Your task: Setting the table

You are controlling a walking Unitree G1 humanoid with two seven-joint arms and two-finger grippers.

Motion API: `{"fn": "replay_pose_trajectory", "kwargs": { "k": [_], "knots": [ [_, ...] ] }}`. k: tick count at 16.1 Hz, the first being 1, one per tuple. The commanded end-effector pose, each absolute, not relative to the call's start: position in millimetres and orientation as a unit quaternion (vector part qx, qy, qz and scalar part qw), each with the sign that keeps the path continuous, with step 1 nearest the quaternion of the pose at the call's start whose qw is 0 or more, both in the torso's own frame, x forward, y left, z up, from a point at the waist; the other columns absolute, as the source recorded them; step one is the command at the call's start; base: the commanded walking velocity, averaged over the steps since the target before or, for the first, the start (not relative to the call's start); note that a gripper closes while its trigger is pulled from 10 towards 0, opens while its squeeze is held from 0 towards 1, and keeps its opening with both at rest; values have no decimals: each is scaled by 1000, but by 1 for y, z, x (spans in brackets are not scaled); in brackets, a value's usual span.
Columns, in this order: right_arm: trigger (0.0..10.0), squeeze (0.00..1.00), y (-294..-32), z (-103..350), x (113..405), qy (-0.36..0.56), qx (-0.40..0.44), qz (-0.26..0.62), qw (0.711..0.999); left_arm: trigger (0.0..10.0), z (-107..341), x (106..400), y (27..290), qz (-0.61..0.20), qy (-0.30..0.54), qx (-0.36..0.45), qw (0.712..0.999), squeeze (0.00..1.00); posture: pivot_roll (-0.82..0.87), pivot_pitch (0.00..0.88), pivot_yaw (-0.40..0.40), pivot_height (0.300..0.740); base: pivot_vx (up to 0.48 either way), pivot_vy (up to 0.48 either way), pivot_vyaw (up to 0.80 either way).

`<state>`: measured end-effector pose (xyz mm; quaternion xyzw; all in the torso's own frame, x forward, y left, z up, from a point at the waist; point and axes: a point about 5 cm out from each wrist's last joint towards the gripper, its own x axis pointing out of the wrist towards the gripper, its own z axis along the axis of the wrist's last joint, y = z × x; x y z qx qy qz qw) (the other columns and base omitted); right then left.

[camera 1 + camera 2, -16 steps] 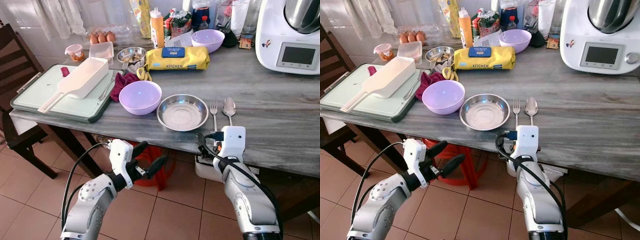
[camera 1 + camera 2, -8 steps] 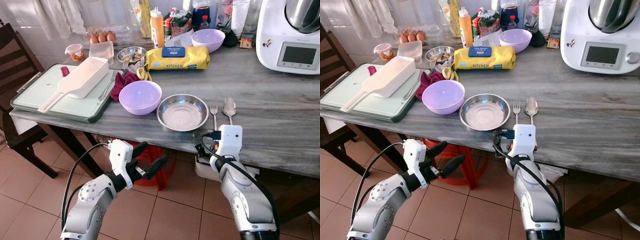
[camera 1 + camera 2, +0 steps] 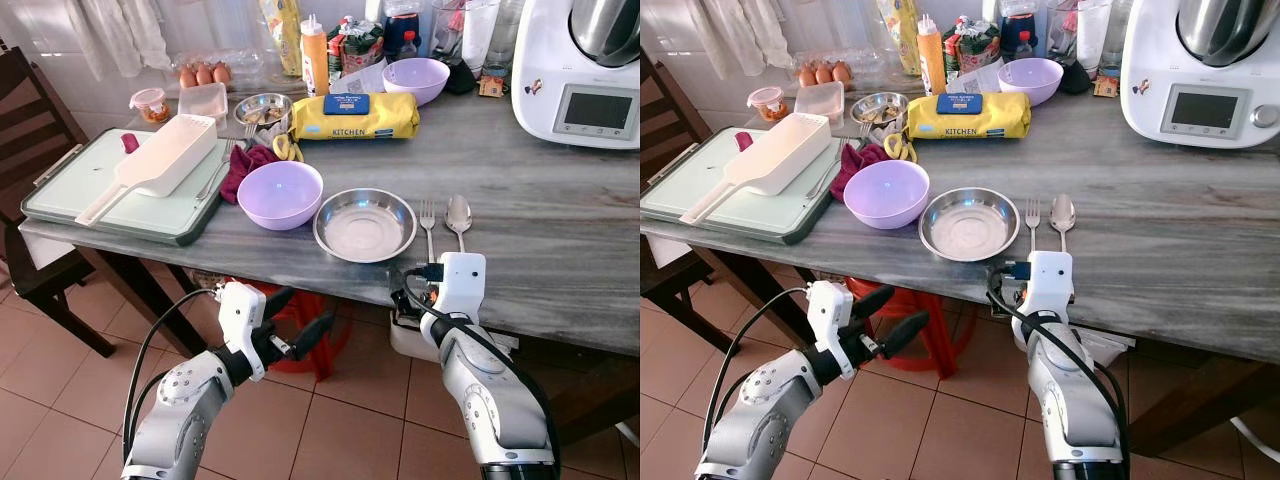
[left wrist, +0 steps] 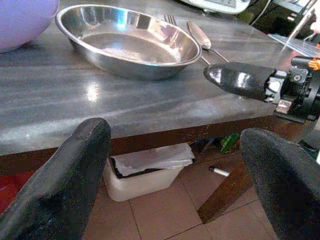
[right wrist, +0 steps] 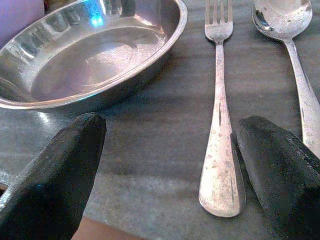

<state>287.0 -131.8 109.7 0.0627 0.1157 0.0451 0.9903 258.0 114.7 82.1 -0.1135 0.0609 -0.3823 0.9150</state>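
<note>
A long grey table ran across the room, and a big white kitchen machine stood at its 2 o'clock corner. A pale green tray lay at the 9 o'clock side with a white scoop on top of it. A yellow pack lay toward 12 o'clock, and a purple bowl sat just past it. Another purple bowl sat near the front edge, with a dark red cloth touching it on the 10 o'clock side. A shiny metal plate sat just beside that bowl at its 3 o'clock. A fork lay at the plate's 3 o'clock, and a spoon lay just beside the fork, both pointing to 12 o'clock. The right gripper was at the front edge of the table, at the plate's 5 o'clock, with its fingers spread wide and the fork handle lying between them. The left gripper hung below the table edge at 7 o'clock, over the tiled floor, with its two fingers apart and holding nothing.
</note>
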Motion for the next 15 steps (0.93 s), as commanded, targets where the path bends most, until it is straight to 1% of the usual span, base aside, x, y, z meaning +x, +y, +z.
{"fn": "replay_pose_trajectory", "kwargs": {
  "k": [1,15],
  "knots": [
    [10000,0,-128,106,285,131,80,53,987,10000,79,257,118,-383,65,-104,916,0,-91,90,129,740,0,0,0],
    [10000,0,-117,115,287,115,105,88,984,10000,71,257,119,-383,70,-102,915,0,-89,91,132,740,0,0,0]
  ]
}}
